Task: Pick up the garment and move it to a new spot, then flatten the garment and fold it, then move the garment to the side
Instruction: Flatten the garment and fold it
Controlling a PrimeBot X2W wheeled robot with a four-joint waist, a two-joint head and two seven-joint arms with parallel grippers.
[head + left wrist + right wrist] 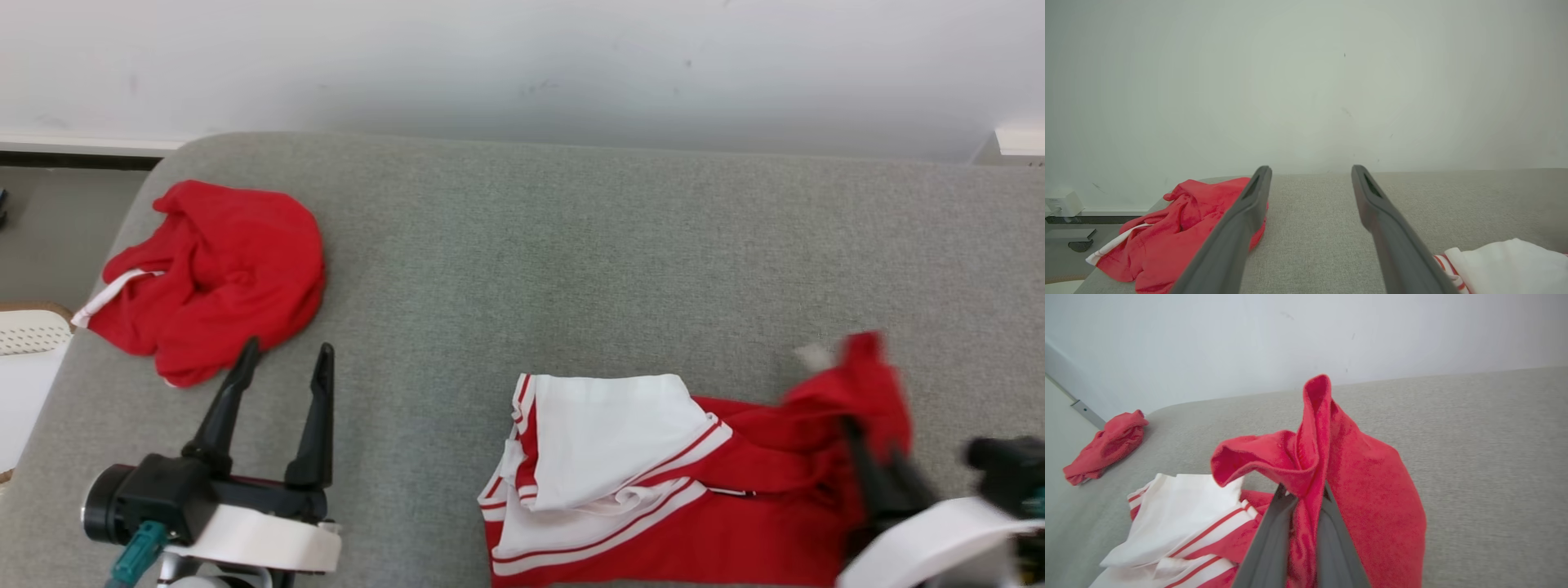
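Your right claw (1303, 491) pinches a raised fold of the red-and-white garment (612, 433) on the grey desk (571, 245). Your left claw (287, 347) stands wide, empty, near a crumpled red garment (220, 269).

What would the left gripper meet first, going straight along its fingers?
Probably nothing near: the left gripper points over bare grey cushion toward the white wall; the crumpled red garment lies beside it.
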